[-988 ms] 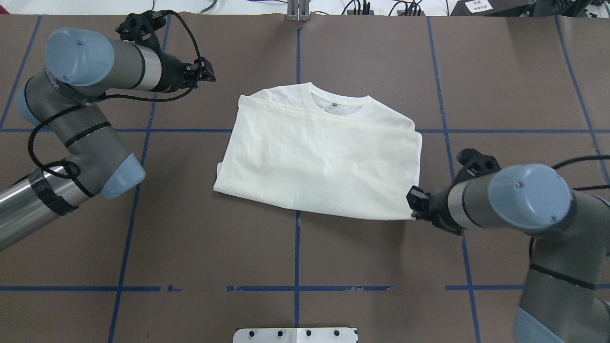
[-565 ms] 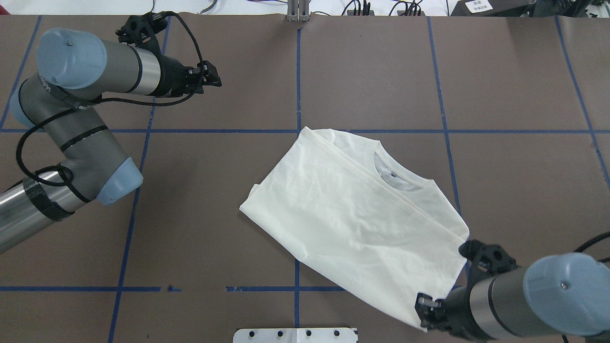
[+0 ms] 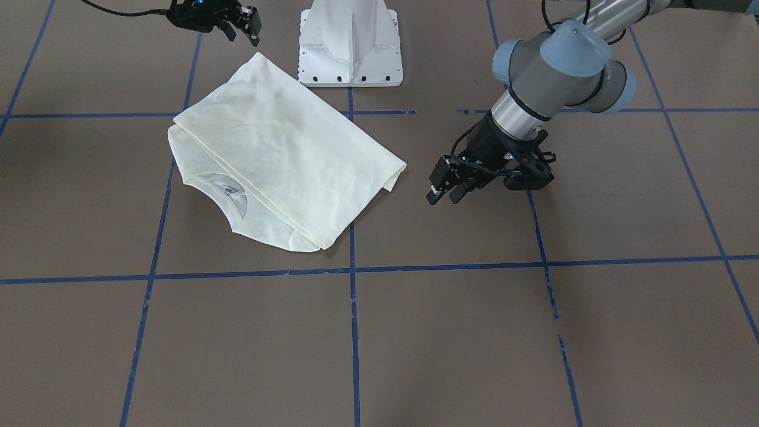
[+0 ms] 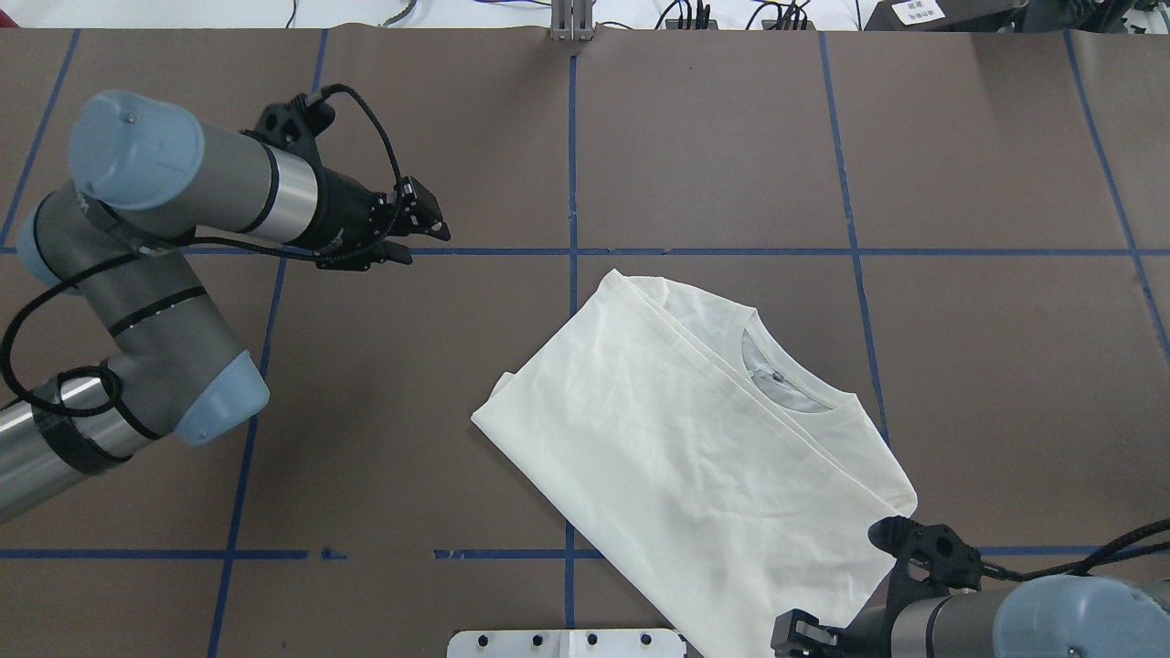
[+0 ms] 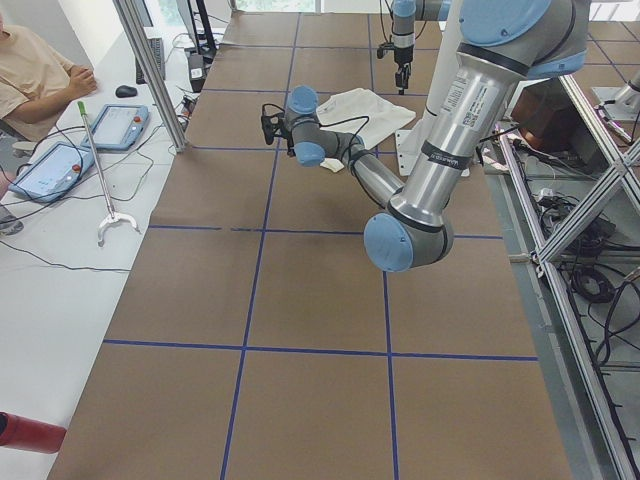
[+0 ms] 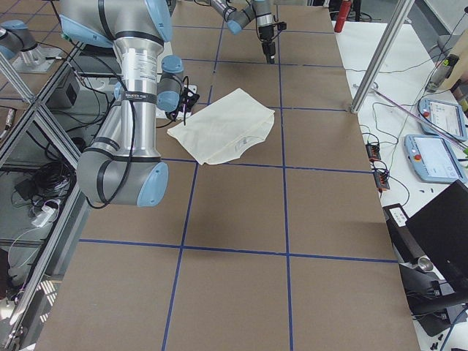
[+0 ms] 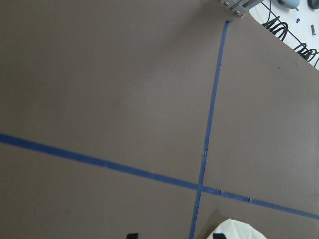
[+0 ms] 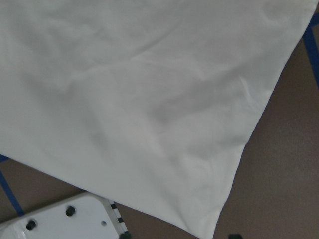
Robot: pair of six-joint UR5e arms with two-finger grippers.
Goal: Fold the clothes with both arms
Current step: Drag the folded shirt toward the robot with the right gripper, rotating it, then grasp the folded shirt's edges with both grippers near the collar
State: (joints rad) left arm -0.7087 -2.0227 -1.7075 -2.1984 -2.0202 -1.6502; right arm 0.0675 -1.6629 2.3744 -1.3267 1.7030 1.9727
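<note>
We find the folded cream T-shirt (image 4: 695,457) plain side up, its neck label (image 4: 775,374) too small to read. The left gripper (image 3: 442,196) and right gripper (image 3: 243,35) both stand with fingers apart.

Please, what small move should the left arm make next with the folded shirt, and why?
Probably bring the left gripper toward the nearest corner of the shirt. Its jaws stand open and empty, well apart from it, while the open right gripper is by the other end of that same edge.

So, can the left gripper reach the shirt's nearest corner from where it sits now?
Probably yes: the left gripper hangs open, apart from the shirt, with nothing on the table between them.
</note>
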